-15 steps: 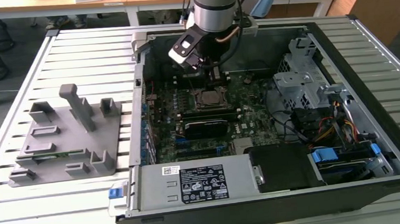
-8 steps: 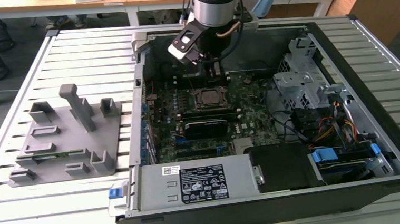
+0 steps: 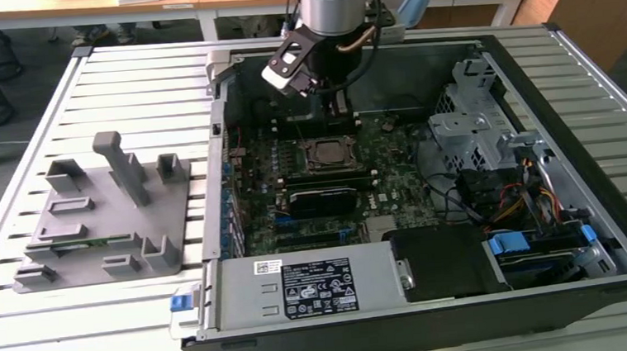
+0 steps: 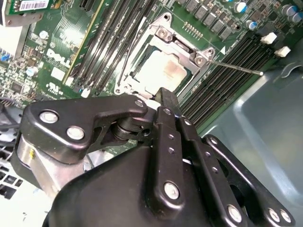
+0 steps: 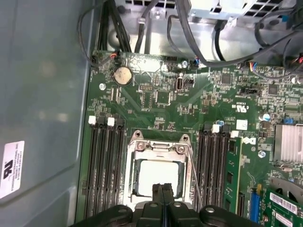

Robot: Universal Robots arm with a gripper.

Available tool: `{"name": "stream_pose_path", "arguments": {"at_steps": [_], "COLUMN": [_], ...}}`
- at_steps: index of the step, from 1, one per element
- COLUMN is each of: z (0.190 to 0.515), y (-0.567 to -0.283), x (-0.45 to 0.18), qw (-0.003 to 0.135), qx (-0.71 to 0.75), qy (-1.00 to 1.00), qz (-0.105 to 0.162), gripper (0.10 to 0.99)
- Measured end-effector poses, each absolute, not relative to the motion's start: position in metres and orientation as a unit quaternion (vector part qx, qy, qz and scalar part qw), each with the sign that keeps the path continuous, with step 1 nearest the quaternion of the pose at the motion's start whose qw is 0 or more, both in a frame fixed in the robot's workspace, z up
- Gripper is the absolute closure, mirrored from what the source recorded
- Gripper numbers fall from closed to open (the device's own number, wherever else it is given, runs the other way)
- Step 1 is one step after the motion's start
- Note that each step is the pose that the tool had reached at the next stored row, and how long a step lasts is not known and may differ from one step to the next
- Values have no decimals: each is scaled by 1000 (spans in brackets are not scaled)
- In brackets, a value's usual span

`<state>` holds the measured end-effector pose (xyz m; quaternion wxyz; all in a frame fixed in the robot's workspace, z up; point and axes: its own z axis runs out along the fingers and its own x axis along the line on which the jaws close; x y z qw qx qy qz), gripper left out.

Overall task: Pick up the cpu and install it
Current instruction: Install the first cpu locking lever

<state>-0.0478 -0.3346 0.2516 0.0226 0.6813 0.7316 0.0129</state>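
An open computer case (image 3: 582,231) is seen lying on a slatted metal table (image 3: 119,81) in the exterior view, with its green motherboard (image 3: 391,178) facing up. The cpu (image 3: 322,153) is seated flat in the socket (image 3: 301,169) near the middle of the board, its pale metal top turned upward. Being square, it has no long axis to speak of; its edges are lined up with the metal frame around it.

In the second wrist view the cpu (image 4: 161,72) is framed by the socket's metal frame (image 4: 163,33), and a thin lever (image 4: 236,68) runs out from one corner over the memory slots (image 4: 227,71). In the first wrist view the cpu (image 5: 158,175) lies between two banks of memory slots (image 5: 102,170), with a round coin battery (image 5: 124,74) further along the board.

The gripper (image 3: 334,108) is held above the board, just beyond the far side of the socket as the exterior view has it, and apart from the chip. In the first wrist view its two black fingers (image 5: 157,196) are pressed together with no gap and nothing between them; the gripper (image 4: 168,101) is clenched on nothing.

A grey fixture plate (image 3: 107,215) with upright blocks is set on the table at the exterior view's left, well apart from the case.
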Motion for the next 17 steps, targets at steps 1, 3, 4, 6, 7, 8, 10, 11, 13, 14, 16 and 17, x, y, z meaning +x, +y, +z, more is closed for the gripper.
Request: {"name": "stream_pose_path", "arguments": {"at_steps": [1,3,4,6,7,8,10,11,13,14,16,17], "z": [252,254,255,258,260,261,264,265,266,266,266,266], "y": [-335,-335,-335,-335,-335,-335,-335,-335,-335,-335,-335,-335], "x": [-49,-50,-50,-50,-50,-50,-50,-50,-50,-50,-50,-50], "qw": [25,29,29,29,29,29,28,27,26,24,21,20], "qx": [681,681,681,681,681,681,681,681,681,681,681,681], "qy": [732,731,731,731,731,731,731,731,731,732,732,732], "qz": [15,19,19,19,19,19,18,17,16,15,11,11], "gripper": [980,980,980,980,980,980,980,980,980,980,980,980]}}
